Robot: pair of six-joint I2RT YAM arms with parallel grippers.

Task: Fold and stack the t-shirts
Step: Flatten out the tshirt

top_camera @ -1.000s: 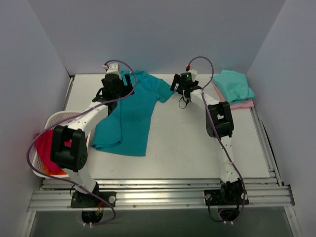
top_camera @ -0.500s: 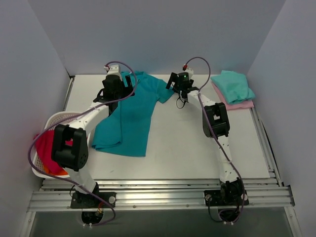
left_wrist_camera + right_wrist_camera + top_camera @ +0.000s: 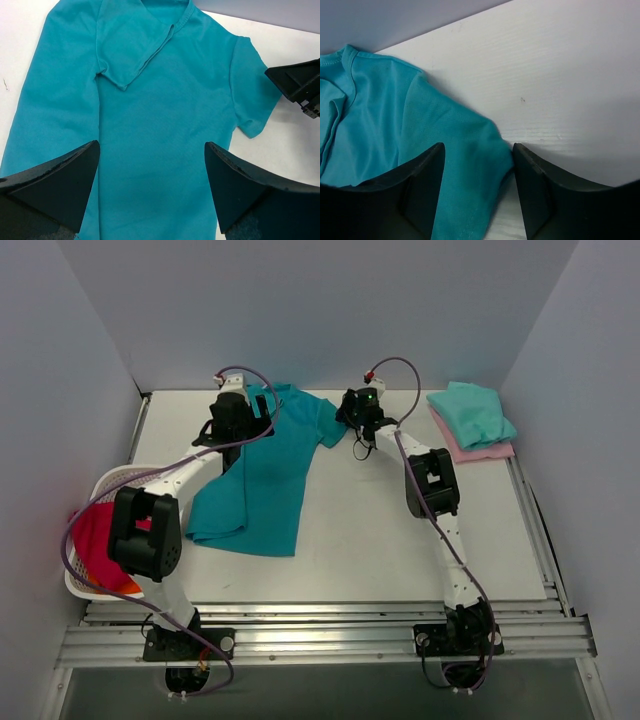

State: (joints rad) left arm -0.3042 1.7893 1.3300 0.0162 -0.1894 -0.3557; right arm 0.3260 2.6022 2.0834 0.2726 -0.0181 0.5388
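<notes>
The spread t-shirt (image 3: 262, 475) lies on the table (image 3: 380, 530) left of centre, with the basket (image 3: 105, 480) at its left. In the far right corner, the upper folded t-shirt (image 3: 472, 412) rests on the lower folded t-shirt (image 3: 485, 452).

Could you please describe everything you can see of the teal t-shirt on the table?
The teal t-shirt is soft, plain cloth, lying flat on the white table, collar toward the back wall. One sleeve is folded in over the chest; the other lies spread, between the open jaws of the right gripper. The left gripper hovers open above it.
</notes>
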